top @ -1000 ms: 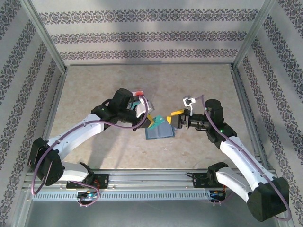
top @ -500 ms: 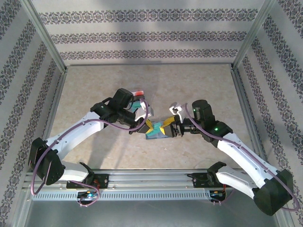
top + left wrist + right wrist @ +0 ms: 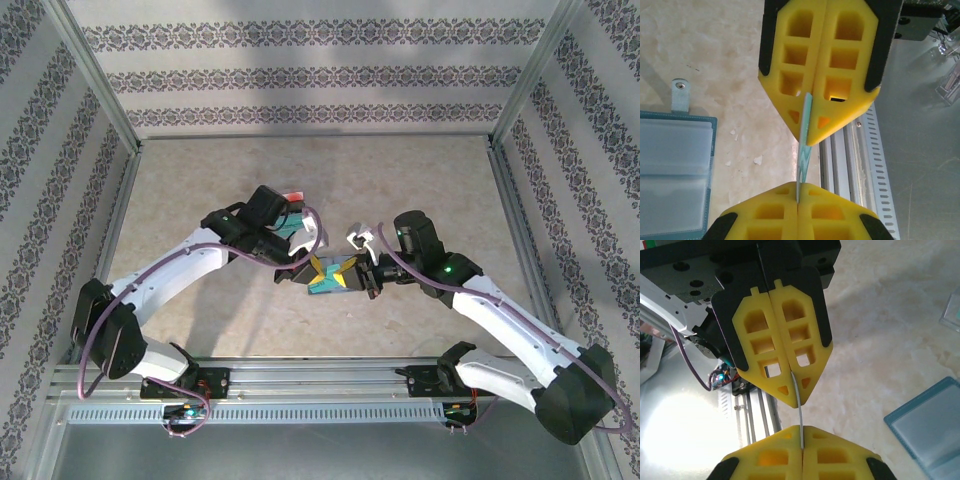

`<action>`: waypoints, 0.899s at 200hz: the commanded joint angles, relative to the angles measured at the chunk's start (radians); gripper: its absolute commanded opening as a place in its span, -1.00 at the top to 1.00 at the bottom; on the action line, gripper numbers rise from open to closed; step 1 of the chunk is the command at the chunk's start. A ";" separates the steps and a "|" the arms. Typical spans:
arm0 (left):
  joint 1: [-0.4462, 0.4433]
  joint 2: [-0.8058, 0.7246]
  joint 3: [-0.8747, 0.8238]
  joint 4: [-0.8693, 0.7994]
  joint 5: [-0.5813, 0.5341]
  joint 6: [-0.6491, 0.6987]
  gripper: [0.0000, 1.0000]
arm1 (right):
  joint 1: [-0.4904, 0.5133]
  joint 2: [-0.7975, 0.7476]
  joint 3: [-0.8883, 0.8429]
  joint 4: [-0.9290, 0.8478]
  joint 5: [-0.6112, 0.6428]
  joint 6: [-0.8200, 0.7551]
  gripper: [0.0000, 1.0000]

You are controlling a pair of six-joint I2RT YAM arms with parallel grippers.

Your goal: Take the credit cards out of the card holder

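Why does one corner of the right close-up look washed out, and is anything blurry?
Right wrist view: light glares off the metal base plate at lower left; the yellow gripper fingers are sharp. Left wrist view: even light, the teal credit card edge-on is crisp, the card holder softer. Top external view: diffuse light, faint shadows beneath the arms.

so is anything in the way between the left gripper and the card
Nothing visible. The left gripper is shut on one edge of the card and the right gripper on the opposite edge. The holder lies open on the table to the side, apart from the card.
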State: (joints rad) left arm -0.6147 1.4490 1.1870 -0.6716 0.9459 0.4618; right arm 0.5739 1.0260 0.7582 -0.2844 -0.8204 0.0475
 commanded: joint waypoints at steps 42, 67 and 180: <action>0.079 -0.014 0.022 -0.005 0.061 -0.001 0.01 | -0.006 -0.058 -0.001 0.017 0.063 -0.012 1.00; 0.152 -0.064 -0.017 0.082 0.124 -0.030 -0.09 | -0.031 -0.071 -0.024 0.075 0.052 0.023 1.00; 0.170 -0.002 -0.006 0.196 0.251 -0.051 -0.13 | -0.037 -0.009 -0.017 0.213 -0.005 0.093 1.00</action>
State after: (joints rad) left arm -0.4446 1.4181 1.1805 -0.5438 1.1152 0.4297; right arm 0.5388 1.0016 0.7238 -0.1192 -0.7860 0.1287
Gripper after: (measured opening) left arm 0.566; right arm 0.053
